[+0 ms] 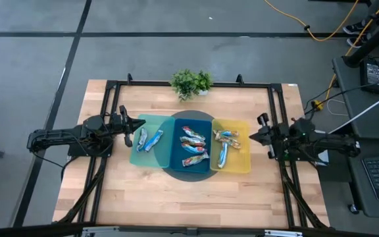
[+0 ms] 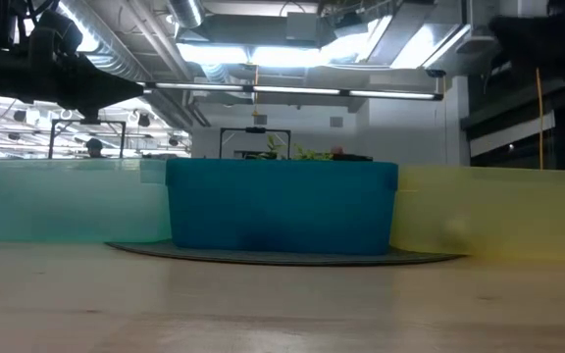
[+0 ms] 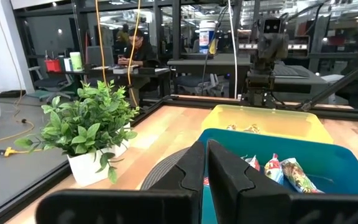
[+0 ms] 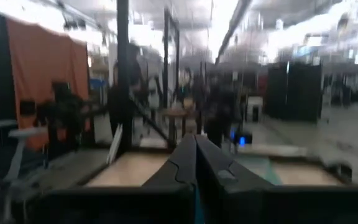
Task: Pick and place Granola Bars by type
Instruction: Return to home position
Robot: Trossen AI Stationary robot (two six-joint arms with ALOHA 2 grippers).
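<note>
At the left edge of the table [image 1: 176, 197], the left tool [image 1: 139, 126] hangs just beside the pale teal bin [image 1: 145, 121], its fingers pressed together and gripping nothing. Two granola bars [image 1: 141, 138] in blue wrappers lie in that bin. Next over, the blue bin [image 1: 176, 158] sits on a dark round mat [image 1: 189, 176] and holds about four bars [image 1: 193, 146] with red and orange marks. A small potted plant [image 1: 191, 82] stands at the table's far edge behind it. The yellow bin [image 1: 242, 161] sits against the blue one, with about three bars [image 1: 224, 153] inside. Just beside it, the right tool [image 1: 254, 137] is likewise closed and empty.
</note>
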